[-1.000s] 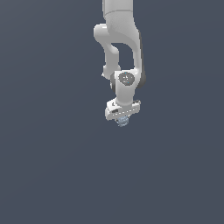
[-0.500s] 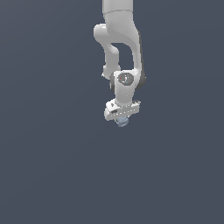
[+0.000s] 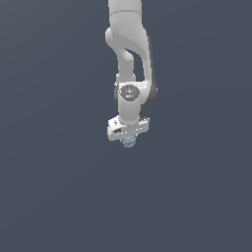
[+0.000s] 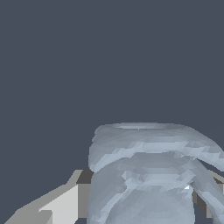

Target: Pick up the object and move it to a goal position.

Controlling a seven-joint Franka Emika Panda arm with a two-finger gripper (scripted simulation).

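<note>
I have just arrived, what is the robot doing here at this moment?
A white Panda arm hangs down over a plain dark grey ground. Its gripper holds a small pale blue-grey ridged lump just under the white gripper bar. In the wrist view the lump sits between the fingers. No goal marker shows.

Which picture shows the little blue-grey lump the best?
The wrist view: the lump fills much of the picture, so its ridges show clearly. In the exterior view the lump is only a tiny pale speck under the white tool.
</note>
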